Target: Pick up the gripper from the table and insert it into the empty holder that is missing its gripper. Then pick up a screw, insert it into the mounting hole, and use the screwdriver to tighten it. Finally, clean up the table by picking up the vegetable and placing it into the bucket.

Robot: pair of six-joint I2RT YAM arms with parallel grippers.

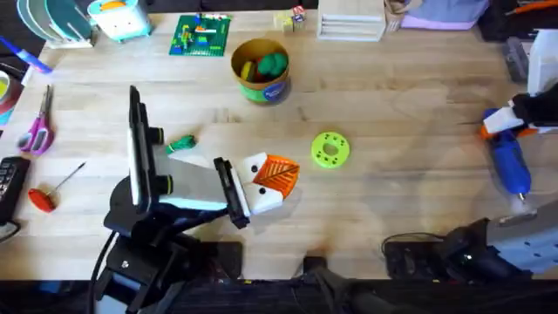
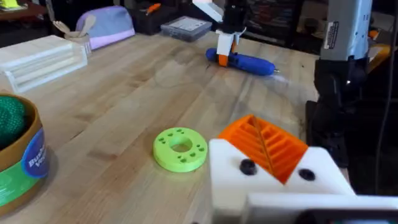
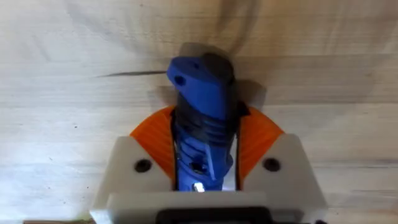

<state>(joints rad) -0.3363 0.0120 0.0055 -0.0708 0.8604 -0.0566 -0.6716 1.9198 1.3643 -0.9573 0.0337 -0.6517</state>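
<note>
Lime-green disc (image 1: 330,149), pink-handled scissors (image 1: 37,129) and red-handled screwdriver (image 1: 48,194) lie well apart.

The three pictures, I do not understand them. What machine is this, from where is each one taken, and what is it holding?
It is a robot with two arms at a wooden table. One camera looks down from above; the other two sit on the wrists. The left gripper, white with orange pads, hovers near a lime-green disc. The right gripper is shut on the blue screwdriver, which lies at the table's right side. A small green vegetable lies beside the left arm, and a yellow bucket stands farther back with toys inside. Scissors and a red-handled screwdriver lie at the left.
</note>
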